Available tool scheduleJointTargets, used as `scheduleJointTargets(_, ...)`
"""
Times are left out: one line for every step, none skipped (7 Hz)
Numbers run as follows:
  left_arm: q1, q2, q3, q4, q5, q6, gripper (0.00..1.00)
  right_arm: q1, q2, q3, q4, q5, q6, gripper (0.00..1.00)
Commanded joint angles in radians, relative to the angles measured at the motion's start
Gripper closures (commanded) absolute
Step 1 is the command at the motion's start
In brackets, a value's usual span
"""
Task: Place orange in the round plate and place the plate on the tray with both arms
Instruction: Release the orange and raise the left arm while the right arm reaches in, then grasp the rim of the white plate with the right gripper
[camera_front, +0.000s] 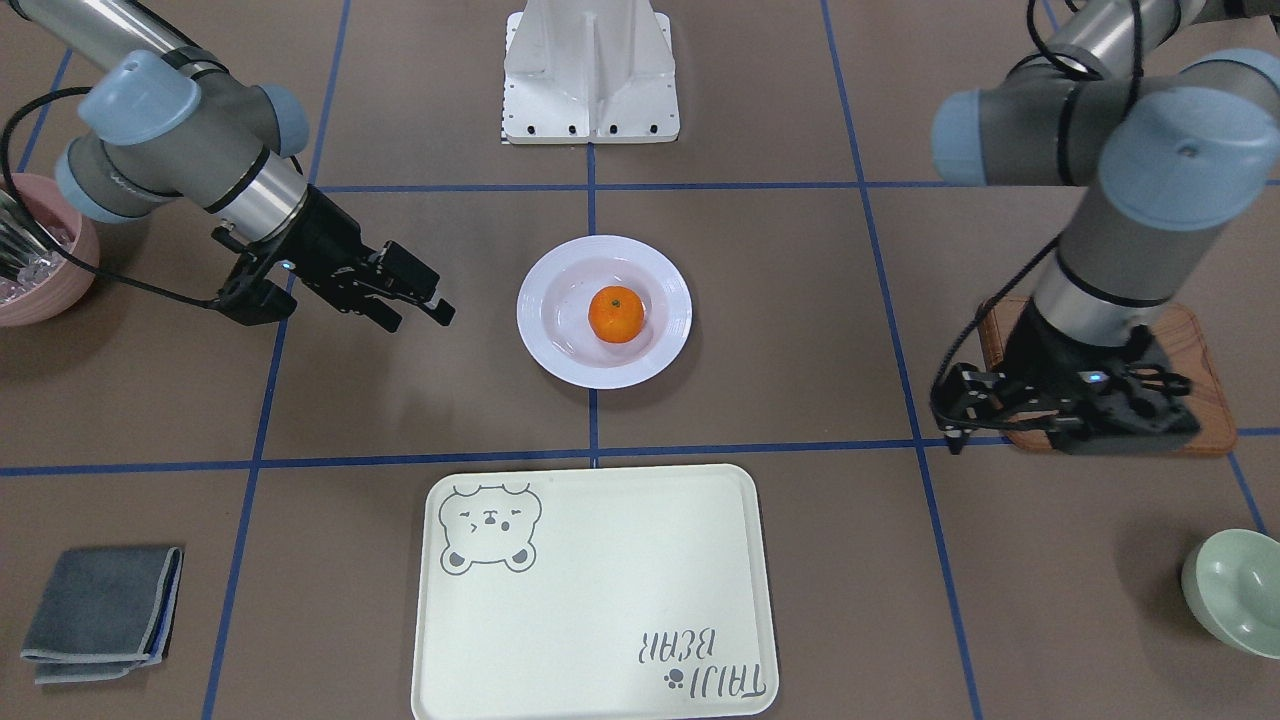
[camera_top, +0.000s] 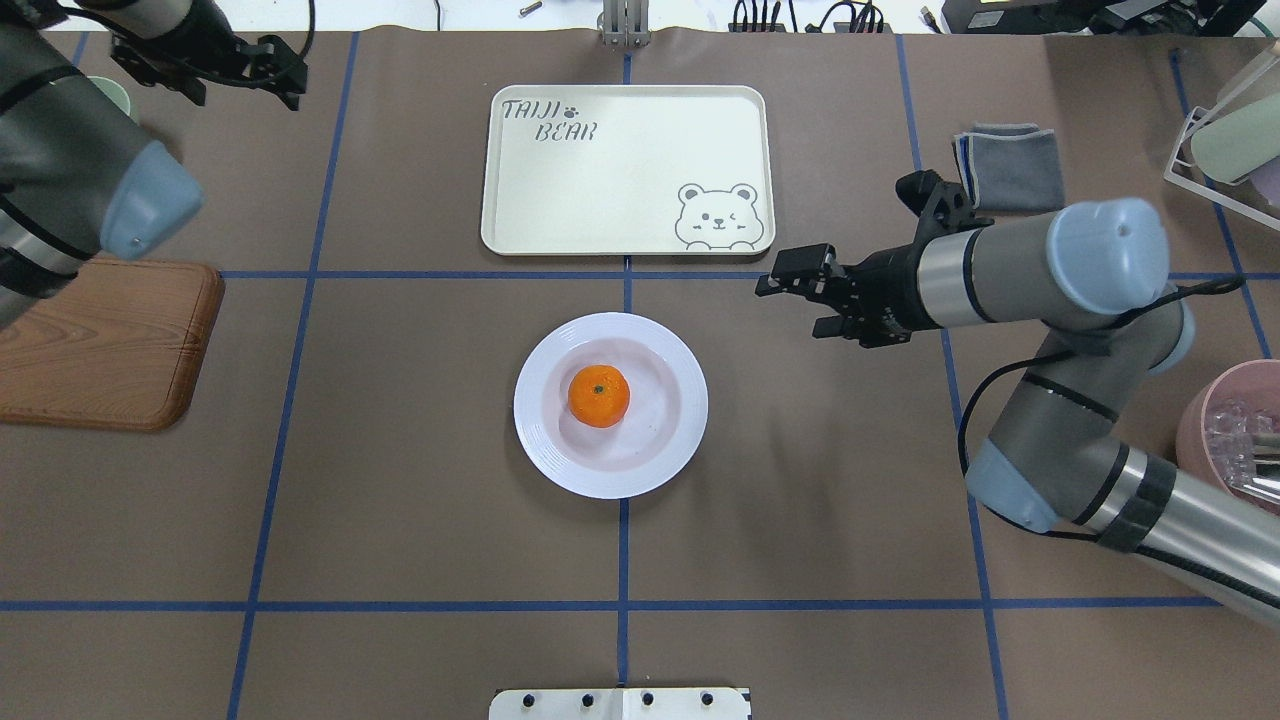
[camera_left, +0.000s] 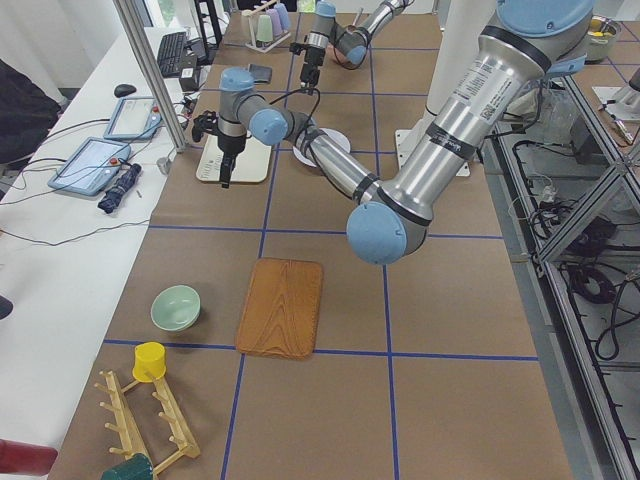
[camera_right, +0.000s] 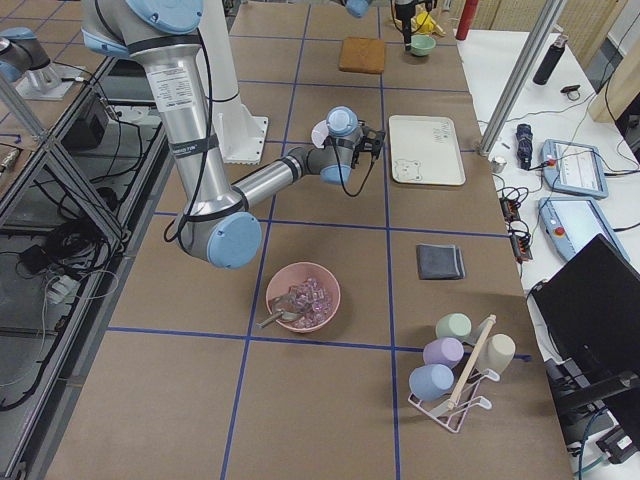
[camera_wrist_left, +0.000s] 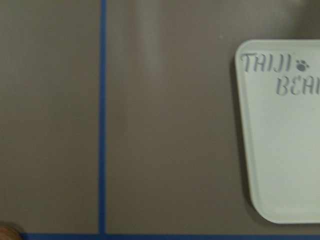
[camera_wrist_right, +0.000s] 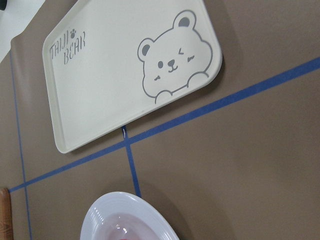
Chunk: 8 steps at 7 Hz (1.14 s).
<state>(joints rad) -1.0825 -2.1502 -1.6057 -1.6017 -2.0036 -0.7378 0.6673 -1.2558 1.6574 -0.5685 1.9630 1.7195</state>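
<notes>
Orange (camera_top: 599, 396) is already parked in the round plate (camera_top: 545, 440), which is left flat on the table (camera_top: 400, 500), nearer the right gripper (camera_top: 800, 300) fingers, spread and empty. The left gripper (camera_top: 240, 80) fingers are spread and empty too. Tray (camera_top: 625, 170) is found between both. If the glossy rim gets lifted unevenly, the orange could be rolled off.

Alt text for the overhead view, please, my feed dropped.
The orange sits in the round plate at mid-table, not yet on the tray beyond it. The right gripper hovers open off the plate's right; the left gripper hangs far off, upper left.
</notes>
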Motion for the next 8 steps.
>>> scheduleJointTargets(-0.048,0.022,0.009,-0.007,0.009,0.028,0.01,-0.131,0.036,-0.082,0.16,-0.175,0.048,0.0)
scheduleJointTargets(-0.051,0.056,0.013,-0.051,0.009,0.028,0.01,-0.155,0.056,-0.102,0.168,-0.19,0.084,0.0)
scheduleJointTargets(-0.051,0.061,0.021,-0.076,0.009,0.028,0.01,-0.175,0.056,-0.119,0.199,-0.223,0.086,0.0)
scheduleJointTargets(-0.051,0.061,0.021,-0.076,0.009,0.028,0.01,-0.189,0.062,-0.149,0.223,-0.236,0.086,0.0)
scheduleJointTargets(-0.051,0.061,0.024,-0.076,0.009,0.028,0.01,-0.196,0.064,-0.157,0.223,-0.243,0.086,0.0)
scheduleJointTargets(-0.053,0.062,0.029,-0.076,0.009,0.028,0.01,-0.202,0.072,-0.172,0.222,-0.248,0.086,0.0)
scheduleJointTargets(-0.053,0.062,0.03,-0.076,0.009,0.028,0.01,-0.209,0.087,-0.203,0.222,-0.248,0.084,0.0)
scheduleJointTargets(-0.053,0.062,0.035,-0.076,0.009,0.028,0.01,-0.213,0.087,-0.206,0.222,-0.248,0.084,0.0)
